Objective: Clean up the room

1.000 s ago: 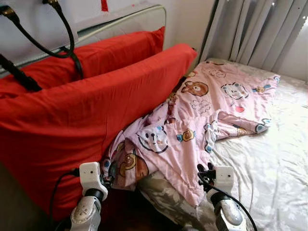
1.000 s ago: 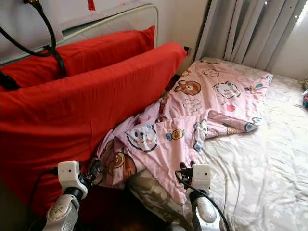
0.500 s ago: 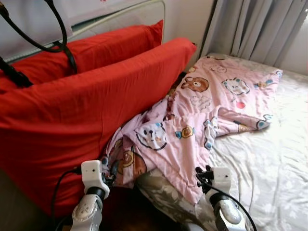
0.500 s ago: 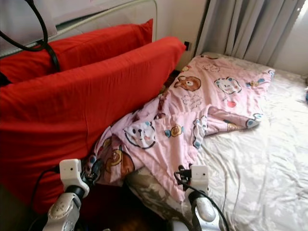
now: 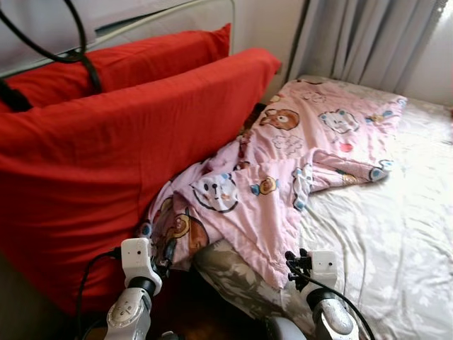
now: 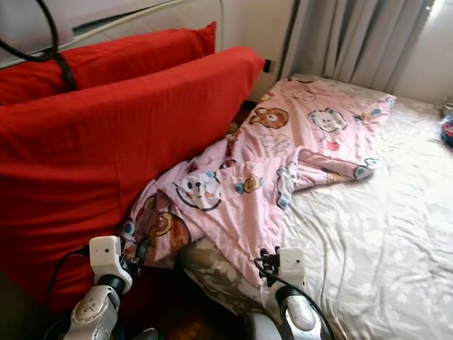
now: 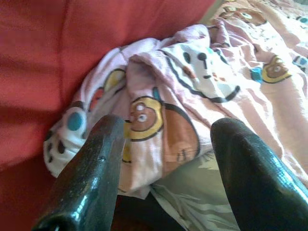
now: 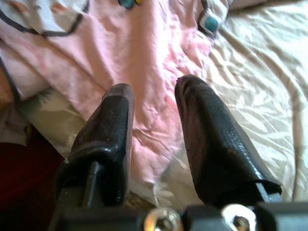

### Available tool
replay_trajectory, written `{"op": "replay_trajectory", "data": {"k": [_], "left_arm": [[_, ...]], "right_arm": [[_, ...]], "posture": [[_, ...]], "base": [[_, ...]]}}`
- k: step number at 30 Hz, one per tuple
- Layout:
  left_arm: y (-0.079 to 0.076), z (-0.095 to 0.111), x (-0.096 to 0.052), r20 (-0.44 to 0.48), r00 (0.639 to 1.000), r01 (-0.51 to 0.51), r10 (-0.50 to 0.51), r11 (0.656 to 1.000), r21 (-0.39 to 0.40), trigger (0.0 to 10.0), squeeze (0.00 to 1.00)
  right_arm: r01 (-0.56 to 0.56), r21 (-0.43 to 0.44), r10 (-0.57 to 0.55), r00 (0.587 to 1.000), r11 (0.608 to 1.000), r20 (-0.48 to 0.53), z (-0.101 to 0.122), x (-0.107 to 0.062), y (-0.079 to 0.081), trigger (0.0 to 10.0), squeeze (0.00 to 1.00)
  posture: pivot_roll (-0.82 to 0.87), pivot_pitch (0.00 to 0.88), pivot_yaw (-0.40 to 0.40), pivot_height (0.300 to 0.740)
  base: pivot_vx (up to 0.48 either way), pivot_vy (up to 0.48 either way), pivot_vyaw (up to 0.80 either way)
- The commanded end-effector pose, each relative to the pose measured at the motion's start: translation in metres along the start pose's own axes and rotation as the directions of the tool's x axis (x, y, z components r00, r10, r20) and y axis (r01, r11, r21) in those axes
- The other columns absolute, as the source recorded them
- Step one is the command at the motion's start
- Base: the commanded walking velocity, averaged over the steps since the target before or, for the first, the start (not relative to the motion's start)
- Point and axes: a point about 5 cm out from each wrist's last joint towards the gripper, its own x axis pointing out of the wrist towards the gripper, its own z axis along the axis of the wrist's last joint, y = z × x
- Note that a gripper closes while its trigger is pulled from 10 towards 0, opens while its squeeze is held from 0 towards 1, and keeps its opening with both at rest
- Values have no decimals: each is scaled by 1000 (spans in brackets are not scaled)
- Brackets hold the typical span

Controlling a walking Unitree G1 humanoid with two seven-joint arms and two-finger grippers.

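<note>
A pink blanket (image 5: 283,163) printed with cartoon animals lies crumpled across the cream bedsheet (image 5: 382,234). Its near end is bunched against a big red pillow (image 5: 127,142) and hangs over the mattress corner. My left gripper (image 7: 171,122) is open and empty, just short of the bunched end by the red pillow. My right gripper (image 8: 155,85) is open too. It hovers over the blanket's lower edge where it meets the sheet, with nothing between its fingers. In the left eye view, both arms rise from the bottom edge, left gripper (image 5: 168,249) and right gripper (image 5: 294,263).
A second red pillow (image 5: 141,57) leans on the headboard rail (image 5: 177,10) behind the first. Black cables (image 5: 78,49) loop at the upper left. Grey curtains (image 5: 361,42) hang beyond the bed. A dark gap of floor (image 5: 205,312) lies between pillow and mattress.
The whole picture has drifted a little, so the camera has moved. Both arms keep much the same pose near the blanket's near end, and the blanket lies as before.
</note>
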Motion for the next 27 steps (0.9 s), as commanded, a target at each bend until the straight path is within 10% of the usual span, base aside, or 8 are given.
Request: {"op": "replay_trajectory", "data": {"k": [1, 27], "left_arm": [[-1, 3, 0, 4, 1000, 4, -4, 1000, 3, 10000, 0], [-2, 4, 1, -7, 1000, 28, -28, 1000, 13, 10000, 0]], "right_arm": [[1, 2, -1, 1000, 1000, 16, 4, 2, 0, 10000, 0], [-10, 1, 10, 1000, 1000, 3, -2, 2, 3, 10000, 0]], "posture": [[-12, 39, -24, 636], [-11, 40, -10, 616]], "base": [[0, 0, 0], [0, 0, 0]]}}
